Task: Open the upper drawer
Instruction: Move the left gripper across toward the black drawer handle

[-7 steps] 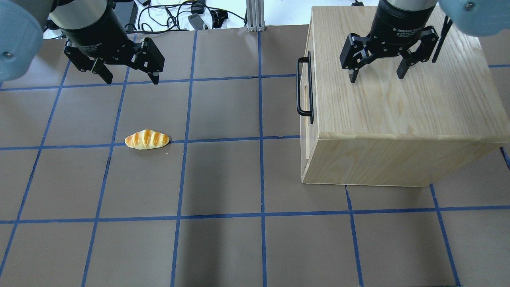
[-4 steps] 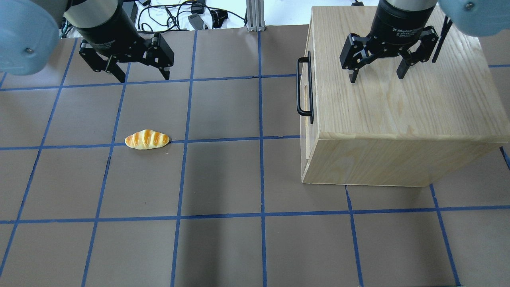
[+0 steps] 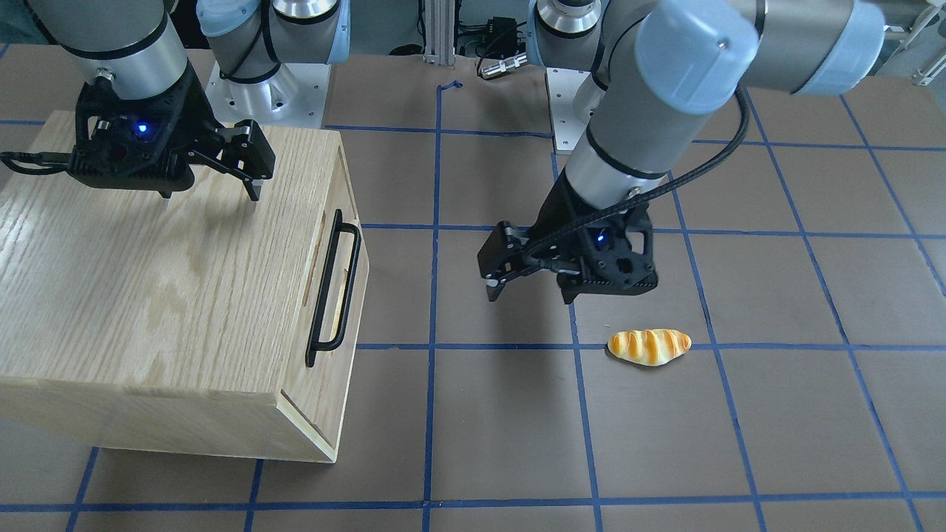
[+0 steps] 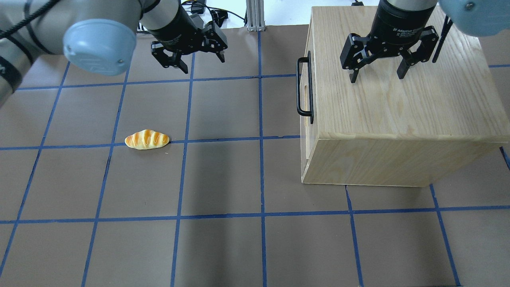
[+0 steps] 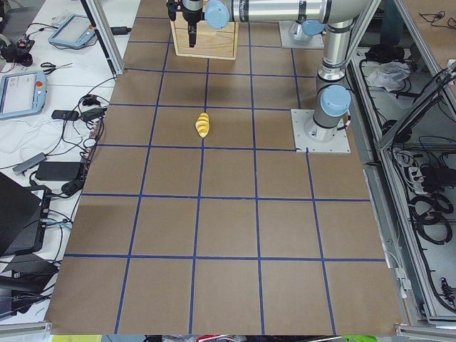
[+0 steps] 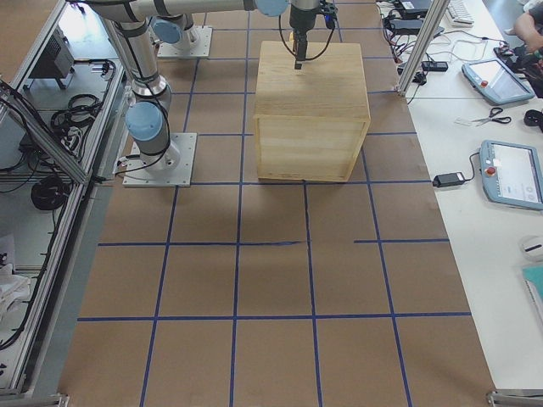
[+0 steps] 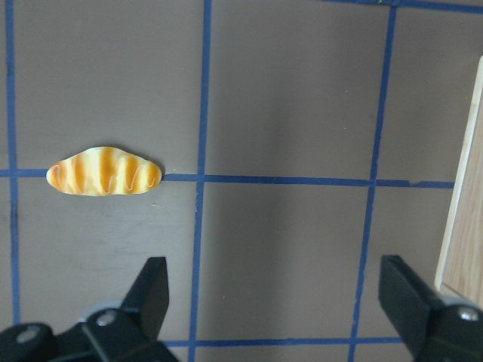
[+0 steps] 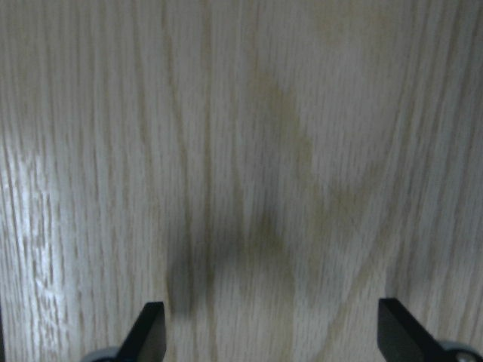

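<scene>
The upper drawer (image 4: 305, 91) is shut, flush in the left-facing front of the oak cabinet (image 4: 398, 107). Its black bar handle (image 4: 299, 85) stands free of both grippers and also shows in the front-facing view (image 3: 331, 288). My left gripper (image 4: 203, 65) is open and empty above the table, left of the handle and well apart from it (image 3: 530, 295). My right gripper (image 4: 376, 77) is open and empty just above the cabinet top (image 3: 211, 196). The right wrist view shows only the wood top (image 8: 249, 151) between its fingertips (image 8: 151, 332).
A toy bread roll (image 4: 147, 140) lies on the brown, blue-taped table (image 4: 223, 179), left of the cabinet; it also shows in the left wrist view (image 7: 104, 170). The cabinet's edge (image 7: 464, 226) is at that view's right. Cables lie beyond the table's far edge.
My left gripper has moved right across the table toward the cabinet front, still open. My right gripper and the drawer have not moved.
</scene>
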Robot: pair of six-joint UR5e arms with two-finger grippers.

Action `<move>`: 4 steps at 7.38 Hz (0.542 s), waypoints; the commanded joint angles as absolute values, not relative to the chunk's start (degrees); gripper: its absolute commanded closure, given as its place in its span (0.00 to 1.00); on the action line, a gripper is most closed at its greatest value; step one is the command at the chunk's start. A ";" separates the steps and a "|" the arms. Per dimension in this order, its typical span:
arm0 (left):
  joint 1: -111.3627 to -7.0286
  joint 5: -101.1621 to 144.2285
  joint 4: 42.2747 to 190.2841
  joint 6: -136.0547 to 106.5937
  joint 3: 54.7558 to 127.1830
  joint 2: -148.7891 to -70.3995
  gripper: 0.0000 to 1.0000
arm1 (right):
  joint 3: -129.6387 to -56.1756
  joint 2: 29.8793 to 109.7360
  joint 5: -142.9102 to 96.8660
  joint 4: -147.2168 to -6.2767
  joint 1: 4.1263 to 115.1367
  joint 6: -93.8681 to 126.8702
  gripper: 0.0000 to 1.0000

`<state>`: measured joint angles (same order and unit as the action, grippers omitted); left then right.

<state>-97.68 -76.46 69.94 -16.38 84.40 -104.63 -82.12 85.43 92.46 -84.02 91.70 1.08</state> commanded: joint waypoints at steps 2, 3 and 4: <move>-102.90 -72.51 62.31 -25.82 82.10 -110.64 0.01 | -82.09 85.43 92.46 -84.02 91.76 1.14 0.00; -103.88 -69.38 62.31 -27.23 80.87 -111.52 0.00 | -82.09 85.43 92.46 -84.02 91.76 1.14 0.00; -105.10 -69.17 62.23 -27.33 80.69 -112.14 0.00 | -82.18 85.43 92.46 -84.02 91.76 1.14 0.00</move>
